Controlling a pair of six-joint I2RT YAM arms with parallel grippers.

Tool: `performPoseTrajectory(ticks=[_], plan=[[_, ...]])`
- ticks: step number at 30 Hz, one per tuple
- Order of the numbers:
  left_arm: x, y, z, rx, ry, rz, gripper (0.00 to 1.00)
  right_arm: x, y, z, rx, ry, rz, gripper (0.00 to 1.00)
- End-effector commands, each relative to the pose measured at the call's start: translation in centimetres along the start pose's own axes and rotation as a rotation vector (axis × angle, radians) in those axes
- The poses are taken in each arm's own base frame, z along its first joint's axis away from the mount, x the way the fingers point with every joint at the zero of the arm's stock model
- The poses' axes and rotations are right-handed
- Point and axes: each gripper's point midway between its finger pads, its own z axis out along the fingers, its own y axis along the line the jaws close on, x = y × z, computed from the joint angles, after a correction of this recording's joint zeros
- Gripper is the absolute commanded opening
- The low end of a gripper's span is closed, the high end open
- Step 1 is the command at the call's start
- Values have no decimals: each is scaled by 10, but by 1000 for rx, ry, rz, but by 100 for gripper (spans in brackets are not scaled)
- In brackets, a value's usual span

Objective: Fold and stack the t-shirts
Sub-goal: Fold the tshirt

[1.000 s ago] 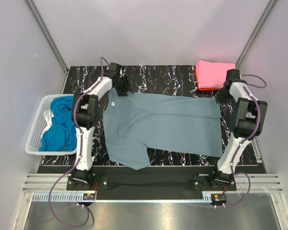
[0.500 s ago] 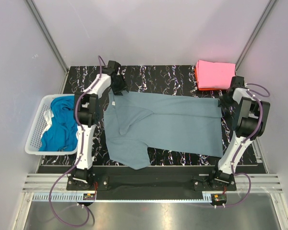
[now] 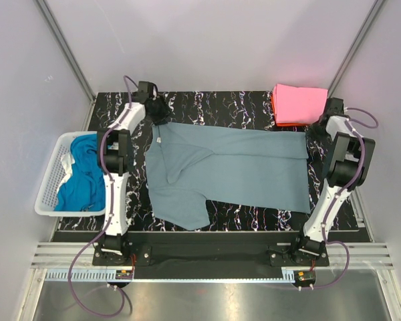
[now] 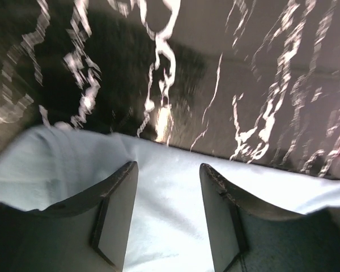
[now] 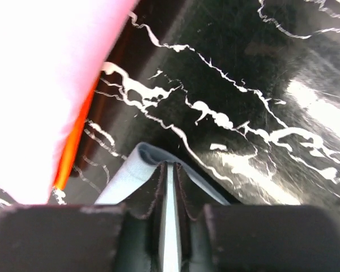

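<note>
A grey-blue t-shirt (image 3: 234, 167) lies spread mid-frame on a white-veined black table (image 3: 220, 103) between pale lilac walls (image 3: 207, 40). The left gripper (image 4: 169, 170) hangs half open over the cloth at upper left. The right gripper (image 5: 168, 167) pinches the hem at upper right.

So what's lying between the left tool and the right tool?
The grey-blue t-shirt, spread flat; its far edge spans left tool to right tool, per top view.

Boxed in by pale lilac walls (image 3: 207, 40), grey struts (image 3: 63, 47) at the corners; black, white-veined marble bench (image 3: 220, 107); brushed metal floor (image 3: 220, 301) below.
</note>
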Motion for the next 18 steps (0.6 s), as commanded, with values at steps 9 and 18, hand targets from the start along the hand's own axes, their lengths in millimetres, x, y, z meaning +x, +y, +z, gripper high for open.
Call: performPoseTrajectory(ticks=[9, 18], plan=[[27, -45, -215, 10, -180, 255, 57, 41, 23, -173, -179, 45, -151, 33], [197, 15, -271, 17, -16, 356, 58, 261, 31, -275, -513, 338, -630, 45]])
